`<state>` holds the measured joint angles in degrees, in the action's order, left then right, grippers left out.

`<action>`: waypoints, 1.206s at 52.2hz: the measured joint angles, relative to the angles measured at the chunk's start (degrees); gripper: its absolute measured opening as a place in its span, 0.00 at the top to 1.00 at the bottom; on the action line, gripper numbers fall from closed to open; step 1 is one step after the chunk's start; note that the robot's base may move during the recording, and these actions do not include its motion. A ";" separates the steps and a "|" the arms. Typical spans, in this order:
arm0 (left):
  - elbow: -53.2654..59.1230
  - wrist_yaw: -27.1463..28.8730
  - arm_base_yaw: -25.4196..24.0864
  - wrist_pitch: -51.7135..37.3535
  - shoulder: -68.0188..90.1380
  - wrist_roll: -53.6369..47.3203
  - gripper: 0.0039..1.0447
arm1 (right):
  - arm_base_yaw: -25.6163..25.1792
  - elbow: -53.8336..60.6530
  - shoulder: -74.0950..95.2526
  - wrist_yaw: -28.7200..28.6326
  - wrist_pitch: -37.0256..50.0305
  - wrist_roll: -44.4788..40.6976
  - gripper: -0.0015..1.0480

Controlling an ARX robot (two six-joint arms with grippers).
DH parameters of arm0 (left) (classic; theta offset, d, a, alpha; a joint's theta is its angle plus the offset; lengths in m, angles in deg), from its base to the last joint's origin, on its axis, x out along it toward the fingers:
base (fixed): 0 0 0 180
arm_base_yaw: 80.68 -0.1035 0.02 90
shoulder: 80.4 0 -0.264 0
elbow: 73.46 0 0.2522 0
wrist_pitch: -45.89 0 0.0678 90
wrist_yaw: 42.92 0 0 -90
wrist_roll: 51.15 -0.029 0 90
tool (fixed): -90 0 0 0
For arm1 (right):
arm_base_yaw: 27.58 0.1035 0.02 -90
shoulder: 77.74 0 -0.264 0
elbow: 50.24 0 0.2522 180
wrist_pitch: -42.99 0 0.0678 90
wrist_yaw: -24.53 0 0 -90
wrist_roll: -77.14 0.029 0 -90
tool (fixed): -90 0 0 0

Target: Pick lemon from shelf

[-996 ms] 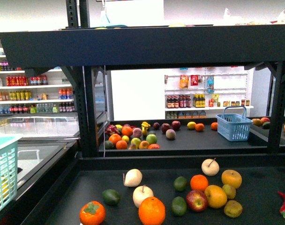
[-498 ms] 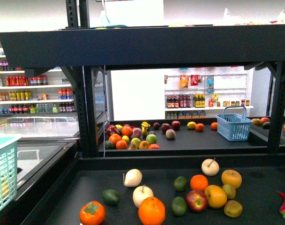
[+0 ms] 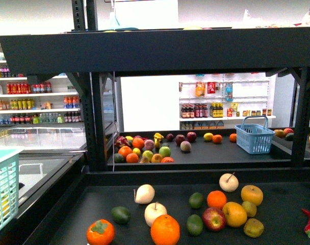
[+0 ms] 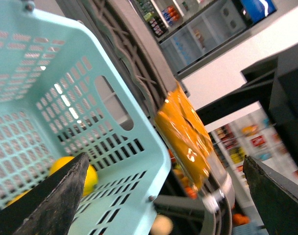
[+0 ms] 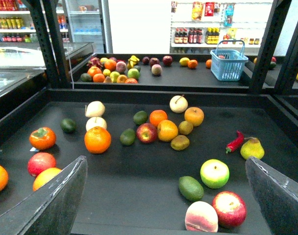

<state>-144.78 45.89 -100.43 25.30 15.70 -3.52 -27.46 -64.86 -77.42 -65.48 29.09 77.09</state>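
Evidently still at the approach step: right gripper (image 5: 163, 198) and left gripper (image 4: 163, 196) both hang wide open, empty. The lemon (image 3: 235, 214) lies near the shelf (image 3: 94, 204) tray's front edge, touching an apple (image 3: 214, 218). Next, I judge, the right gripper must lower over it.

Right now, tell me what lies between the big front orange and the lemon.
From the orange, a dark green fruit, then a red apple next to the lemon; the front view shows this.

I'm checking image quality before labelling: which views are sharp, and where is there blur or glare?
Front view: sharp, the fruit on the shelf evenly lit. Right wrist view: also crisp; both blurred fingers frame the tray. Left wrist view: motion-smeared, the orange packet streaked, the turquoise basket soft, bright background washed out.
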 joint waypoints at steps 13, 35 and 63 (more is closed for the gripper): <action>10.91 2.60 7.06 8.17 -20.72 -26.14 0.07 | 0.00 0.00 0.00 -0.02 0.00 0.00 0.07; 41.44 1.18 19.74 12.48 -57.61 -45.09 0.44 | 0.00 0.00 0.00 0.02 0.00 0.00 0.07; 53.70 1.16 19.76 17.29 -75.21 -46.99 0.98 | 0.00 0.00 0.00 0.00 0.00 0.00 0.07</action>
<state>-91.08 47.04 -80.67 42.59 -59.51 -50.51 -27.46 -64.86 -77.42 -65.48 29.09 77.09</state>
